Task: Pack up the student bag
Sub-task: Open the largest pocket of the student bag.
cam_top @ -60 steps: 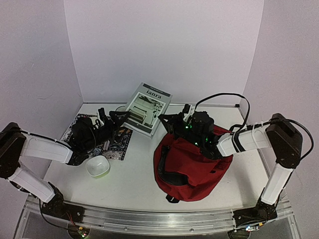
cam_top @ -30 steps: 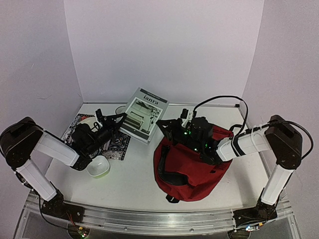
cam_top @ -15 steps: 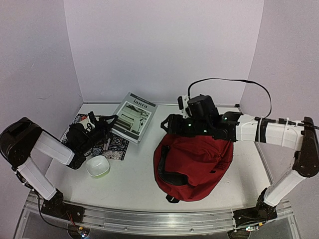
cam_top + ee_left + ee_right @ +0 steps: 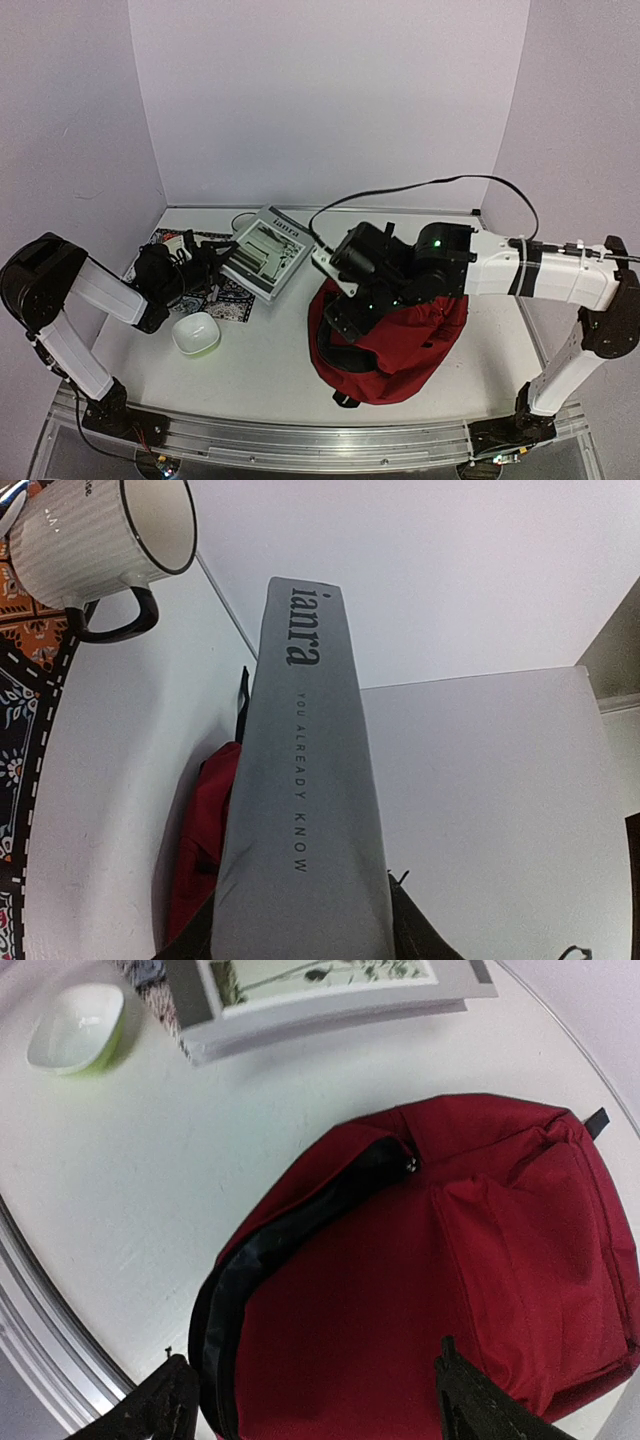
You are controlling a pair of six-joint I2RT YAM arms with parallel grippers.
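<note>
At the 9 o'clock side of the tabletop (image 4: 270,365), the left gripper (image 4: 210,263) was clamped on one edge of a grey book (image 4: 265,255). The book was lifted at a tilt, and in the wrist view its spine ran straight away from the fingers. A white mug (image 4: 95,540) stood on a patterned mat (image 4: 235,295) just behind that gripper. A small white bowl (image 4: 196,333) sat apart from it toward 6 o'clock.

Toward 4 o'clock from the book lay the student bag (image 4: 410,350), slumped on the tabletop near the middle-right. Its long axis ran roughly from 7 to 1 o'clock. Its black zipper mouth (image 4: 290,1225) curved along the 9 o'clock flank, the side facing the book. How far the mouth gaped could not be told.

Over the bag hung the right gripper (image 4: 310,1355), fingers spread wide with nothing between them and the red fabric below.

That made the right arm much the nearer to the bag, and the left arm the one carrying the load. The book probably had to travel toward 4 o'clock and go in edge-first along the zipper line. The right gripper looked best placed to lift the upper lip first, since soft fabric would likely fold shut under the book.
</note>
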